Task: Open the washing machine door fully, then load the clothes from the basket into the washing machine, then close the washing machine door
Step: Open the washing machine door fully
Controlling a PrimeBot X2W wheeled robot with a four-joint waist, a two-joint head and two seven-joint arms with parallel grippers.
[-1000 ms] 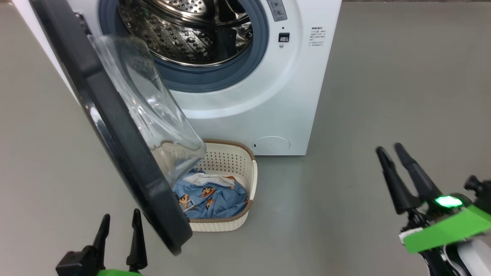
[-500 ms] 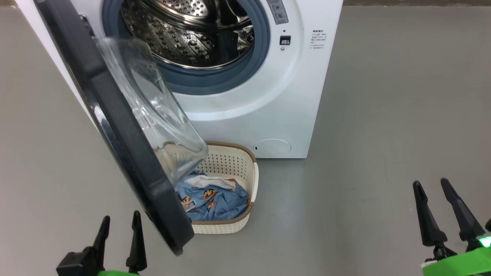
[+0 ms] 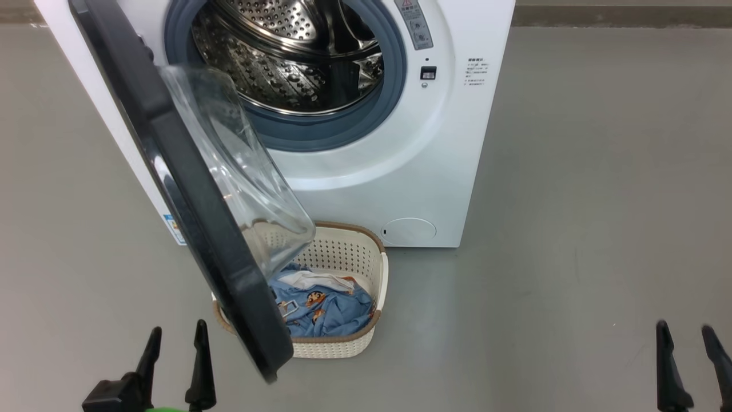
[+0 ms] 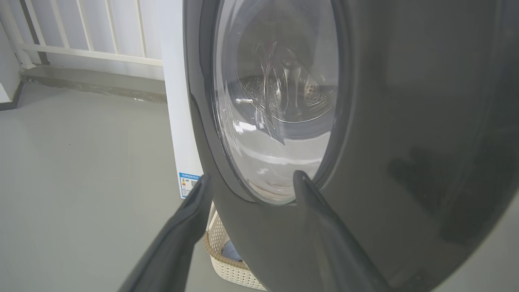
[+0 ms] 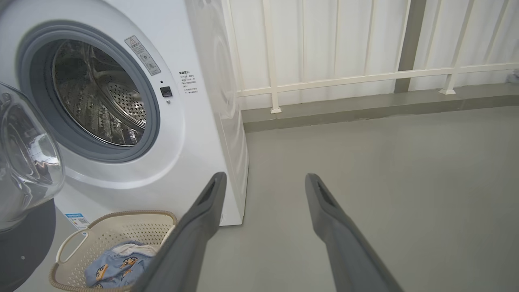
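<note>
Head view: washing machine door (image 3: 189,189) is swung out, edge-on to the camera. Its glass bowl overhangs the left part of the basket (image 3: 357,257). The basket sits on the floor (image 3: 572,200) close against the washing machine (image 3: 400,171) front, with the clothes (image 3: 326,309) inside. Left gripper (image 3: 178,327) is at lower left, fingers spread wide, holding nothing, just left of the door's lower rim and apart from it. Right gripper (image 3: 684,327) is at lower right, also wide and holding nothing, well apart from basket and machine.

Left wrist view: the door's outer face is close ahead of the spread fingers; can't tell if there's contact. A basket corner shows under the door's lower rim. Blue label sticker (image 4: 188,184) is on the machine's front.

Right wrist view: fingers are wide apart over the floor. The machine with its drum (image 5: 105,97) is to the left. The basket with the clothes is at lower left, partly behind one finger.
</note>
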